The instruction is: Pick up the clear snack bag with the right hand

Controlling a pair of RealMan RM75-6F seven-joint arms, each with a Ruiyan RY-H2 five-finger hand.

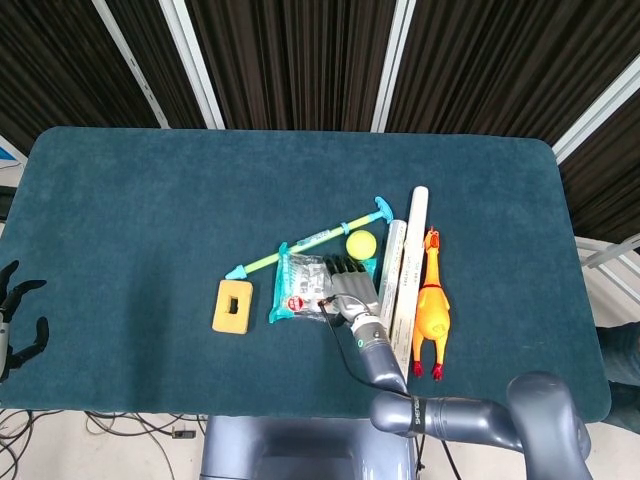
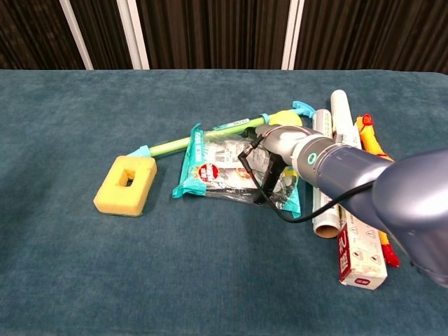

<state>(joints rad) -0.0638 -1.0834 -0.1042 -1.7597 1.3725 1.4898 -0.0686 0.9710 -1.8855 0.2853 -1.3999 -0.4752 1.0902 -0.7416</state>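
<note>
The clear snack bag [image 1: 298, 288] [image 2: 217, 166], with teal ends and a red round label, lies flat at the table's middle. My right hand [image 1: 350, 291] [image 2: 275, 162] lies on the bag's right half and hides it. Its fingers [image 1: 345, 268] stretch flat across the plastic, pointing away from me, and no grip on the bag shows. In the chest view one dark finger [image 2: 263, 190] points down at the bag's near edge. My left hand [image 1: 14, 322] hangs off the table's front left edge, its fingers apart and nothing in it.
A yellow sponge block [image 1: 232, 305] [image 2: 126, 184] sits left of the bag. A green and teal stick [image 1: 310, 238] and a yellow ball [image 1: 361, 243] lie just behind it. To the right lie a film roll [image 2: 325, 210], a long white box [image 2: 360, 255] and a rubber chicken [image 1: 432, 310].
</note>
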